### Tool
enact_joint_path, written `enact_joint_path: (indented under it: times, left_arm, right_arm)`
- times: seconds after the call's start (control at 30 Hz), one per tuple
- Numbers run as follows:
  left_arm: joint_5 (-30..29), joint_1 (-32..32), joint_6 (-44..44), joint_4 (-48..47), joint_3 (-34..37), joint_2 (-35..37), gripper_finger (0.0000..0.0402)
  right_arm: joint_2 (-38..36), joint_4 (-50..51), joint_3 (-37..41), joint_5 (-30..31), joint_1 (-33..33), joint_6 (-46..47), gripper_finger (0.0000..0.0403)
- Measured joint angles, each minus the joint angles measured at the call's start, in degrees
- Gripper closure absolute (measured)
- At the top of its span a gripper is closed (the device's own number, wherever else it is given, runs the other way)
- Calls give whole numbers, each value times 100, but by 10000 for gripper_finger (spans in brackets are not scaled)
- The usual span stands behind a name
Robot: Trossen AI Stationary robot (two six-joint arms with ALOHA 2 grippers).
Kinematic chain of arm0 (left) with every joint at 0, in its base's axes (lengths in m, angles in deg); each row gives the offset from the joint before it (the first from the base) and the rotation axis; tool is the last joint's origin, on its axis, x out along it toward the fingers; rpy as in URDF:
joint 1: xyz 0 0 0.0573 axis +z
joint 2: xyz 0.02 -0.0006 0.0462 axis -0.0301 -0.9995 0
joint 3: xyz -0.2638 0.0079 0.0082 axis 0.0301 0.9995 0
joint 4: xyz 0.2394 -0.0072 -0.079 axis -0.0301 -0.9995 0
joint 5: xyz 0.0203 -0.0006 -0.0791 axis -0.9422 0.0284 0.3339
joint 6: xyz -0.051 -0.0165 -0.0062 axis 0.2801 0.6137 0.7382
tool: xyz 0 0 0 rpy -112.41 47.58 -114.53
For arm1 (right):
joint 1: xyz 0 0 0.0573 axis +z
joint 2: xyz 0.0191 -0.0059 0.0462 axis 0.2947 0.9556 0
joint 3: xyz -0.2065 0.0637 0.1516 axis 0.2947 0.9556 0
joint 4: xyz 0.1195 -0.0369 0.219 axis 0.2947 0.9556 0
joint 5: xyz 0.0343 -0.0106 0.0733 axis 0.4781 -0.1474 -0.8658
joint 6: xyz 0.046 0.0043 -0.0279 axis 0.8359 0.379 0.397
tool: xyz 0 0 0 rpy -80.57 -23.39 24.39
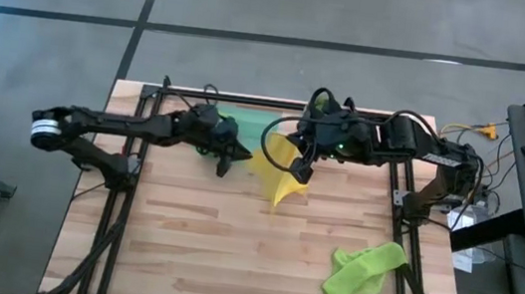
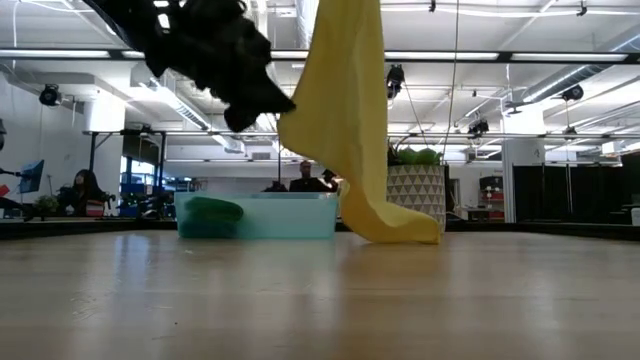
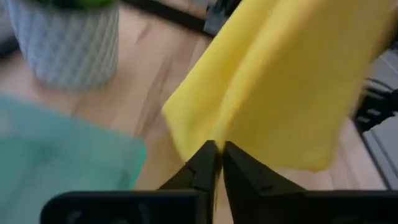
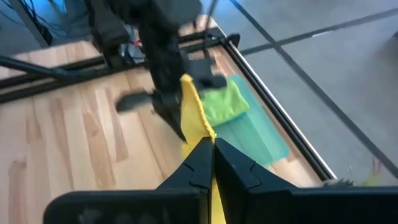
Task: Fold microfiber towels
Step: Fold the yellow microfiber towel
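Observation:
A yellow microfiber towel (image 1: 278, 169) hangs over the middle of the table. Its lower end (image 2: 400, 232) rests on the wood. My right gripper (image 4: 208, 149) is shut on the towel's top, reaching in from the table's right. My left gripper (image 3: 217, 155) is shut on the towel's left side, reaching in from the table's left. A lime green towel (image 1: 363, 270) lies crumpled on the table at the near right. Another green towel (image 4: 221, 102) lies in the translucent green tray (image 1: 245, 125) at the far edge. My left gripper pinches the yellow towel's side edge (image 3: 211, 134) between its two fingers, partway down the hanging cloth. It comes nearly level from the table's left. One layer or several, I cannot tell. My right gripper pinches the yellow towel's upper end (image 4: 198, 127) between its two fingers, slanting down from the table's right. The towel hangs slack below it (image 2: 345, 100), with only its lowest part on the table.
A white patterned pot (image 2: 415, 190) with a green plant stands at the far edge, right of the tray. Black frame rails (image 1: 120, 200) run along the table's left and right sides. Bare wood lies across the near half, left of the lime green towel.

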Motion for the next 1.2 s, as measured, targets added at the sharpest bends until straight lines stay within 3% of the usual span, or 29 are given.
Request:
enact_joint_path:
  times: [0.13, 0.3, 0.47, 0.6, 0.73, 0.97, 1.1, 1.2]
  left_arm:
    - [8, 0, -123, -95, -31, 568, 398]
    - [-4, 0, -179, -957, -130, 1344, 401]
    - [67, 0, -146, -943, -55, 1483, 401]
    - [677, -6, -117, -58, -54, 1109, 394]
    - [924, -9, 30, 811, -94, 510, 347]
    - [814, 66, 216, 836, -281, -640, 243]
    - [774, 63, 653, 838, -318, -1200, 218]
    - [1097, 31, 782, 977, -325, -1453, 217]
  right_arm:
    - [-2, 268, 10, 74, 2, -4, 394]
    - [-114, 658, 24, 580, 48, -17, 394]
    - [-256, 418, 21, 608, 103, -112, 394]
    - [-257, 362, 24, 595, 150, -151, 394]
    - [-254, 340, 24, 472, 231, -128, 394]
    - [-240, 199, 24, 455, 529, 0, 394]
    - [-240, 70, 24, 455, 684, 5, 394]
    - [-240, 78, 24, 472, 728, 87, 394]
